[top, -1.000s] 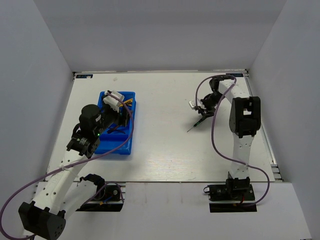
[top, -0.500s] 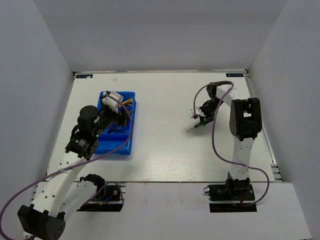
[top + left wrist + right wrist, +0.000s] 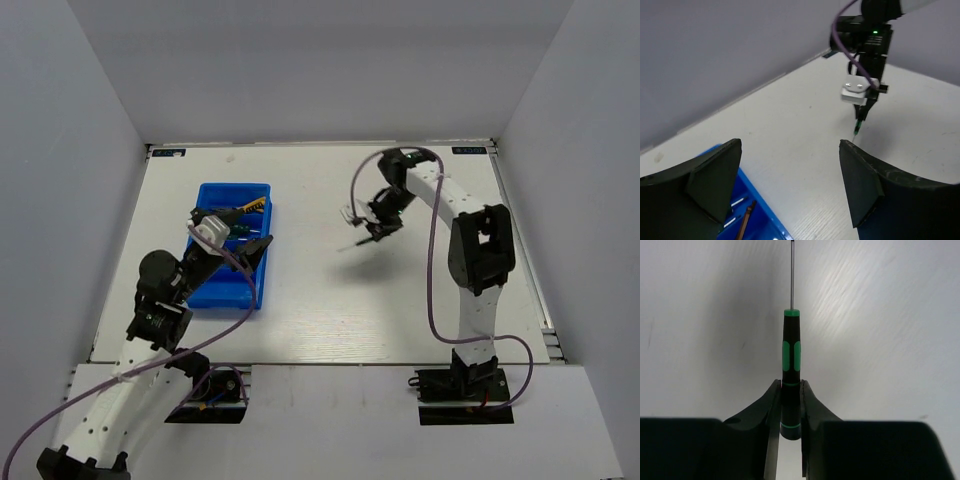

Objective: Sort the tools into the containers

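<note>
A blue bin (image 3: pixel 262 271) with long compartments stands left of centre; yellow-handled pliers (image 3: pixel 250 207) and green screwdrivers (image 3: pixel 240 230) lie inside. My left gripper (image 3: pixel 212 228) hovers over the bin's near part, open and empty (image 3: pixel 790 165). In its wrist view the bin's corner (image 3: pixel 757 220) and a brown hex key (image 3: pixel 745 226) show below. My right gripper (image 3: pixel 367 224) hangs above the table's middle, shut on the butt of a green-and-black screwdriver (image 3: pixel 791 347), thin shaft pointing away from the jaws. That gripper (image 3: pixel 790 390) pinches the handle from both sides. The screwdriver (image 3: pixel 858 126) also shows in the left wrist view.
White table with grey walls all round. A purple cable (image 3: pixel 432 270) loops along the right arm, another (image 3: pixel 235 300) past the bin's near right corner. The strip of table (image 3: pixel 310 260) between the bin and the right gripper is bare.
My right gripper closed on the screwdriver, lifted it off the table and carried it left toward the bin. My left arm rose a little and turned and its jaws opened wider.
</note>
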Controlling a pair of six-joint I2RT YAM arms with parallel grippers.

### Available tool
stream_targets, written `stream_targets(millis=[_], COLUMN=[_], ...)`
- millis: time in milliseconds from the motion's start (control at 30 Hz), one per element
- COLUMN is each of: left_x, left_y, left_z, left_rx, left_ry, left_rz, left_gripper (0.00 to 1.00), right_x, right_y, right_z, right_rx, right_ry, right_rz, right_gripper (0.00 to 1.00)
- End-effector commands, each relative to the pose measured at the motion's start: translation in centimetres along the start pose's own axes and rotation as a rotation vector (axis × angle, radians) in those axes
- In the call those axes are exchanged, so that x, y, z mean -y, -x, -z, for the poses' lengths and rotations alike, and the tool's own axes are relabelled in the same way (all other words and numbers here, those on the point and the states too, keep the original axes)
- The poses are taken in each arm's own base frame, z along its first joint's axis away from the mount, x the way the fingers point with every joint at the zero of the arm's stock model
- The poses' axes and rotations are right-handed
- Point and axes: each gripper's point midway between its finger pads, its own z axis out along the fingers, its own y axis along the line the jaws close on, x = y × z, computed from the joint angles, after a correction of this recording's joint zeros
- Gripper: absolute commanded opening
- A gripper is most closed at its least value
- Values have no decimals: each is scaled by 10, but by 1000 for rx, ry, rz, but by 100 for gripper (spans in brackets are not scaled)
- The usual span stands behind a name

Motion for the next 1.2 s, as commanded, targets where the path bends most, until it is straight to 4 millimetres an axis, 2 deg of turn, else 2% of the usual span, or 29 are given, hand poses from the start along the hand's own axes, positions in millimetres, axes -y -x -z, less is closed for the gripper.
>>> stream_targets(millis=[0, 33, 67, 133, 167, 200, 233, 267, 300, 333, 367, 400, 433, 467, 500, 533, 600, 633, 733, 900, 1167], left_x=[15, 19, 20, 24, 25, 25, 24, 24, 22, 22, 24, 25, 25, 27, 27, 28, 29, 29, 27, 28, 26], left_y=[37, 40, 35, 48, 46, 51, 56, 56, 59, 59, 59, 64, 64, 70, 71, 73, 73, 71, 70, 70, 67], left_z=[6, 8, 9, 16, 18, 21, 24, 24, 26, 26, 26, 29, 29, 32, 32, 34, 34, 33, 33, 34, 35], left_rx=[165, 190, 199, 267, 275, 295, 312, 312, 321, 321, 320, 341, 341, 364, 364, 373, 373, 365, 363, 360, 349], left_ry=[-78, -95, -95, -103, -102, -101, -84, -84, -73, -72, -82, -80, -80, -90, -90, -89, -96, -97, -88, -98, -90], left_rz=[-46, -59, -63, -88, -93, -102, -107, -107, -119, -119, -120, -130, -130, -143, -144, -148, -158, -154, -157, -163, -161], left_gripper=[89, 90, 90, 91, 93, 94, 95, 95, 95, 95, 95, 95, 95, 95, 95, 95, 95, 95, 95, 95, 95], right_x=[27, 29, 44, 55, 60, 66, 73, 72, 78, 86, 84, 93, 86, 90, 85, 96, 102, 101, 104, 100, 86], right_y=[123, 139, 168, 204, 227, 235, 247, 272, 277, 293, 308, 321, 337, 336, 349, 359, 373, 387, 402, 392, 380], right_z=[49, 54, 56, 60, 50, 40, 42, 30, 18, 22, 14, 12, -3, -6, -11, -12, -16, -16, -31, -83, -125], right_rx=[262, 304, 341, 446, 468, 479, 485, 495, 503, 537, 554, 595, 605, 617, 627, 671, 711, 732, 751, 693, 584], right_ry=[-95, -92, -117, -107, -104, -88, -108, -89, -76, -92, -71, -85, -38, -28, -13, -33, -31, -33, -8, 17, -7], right_rz=[-81, -159, -125, -270, -245, -327, -318, -289, -344, -368, -372, -405, -442, -501, -497, -499, -526, -506, -563, -574, -463], right_gripper=[0, 0, 0, 0, 0, 0, 0, 0, 0, 0, 0, 0, 0, 0, 0, 0, 0, 0, 0, 0, 0])
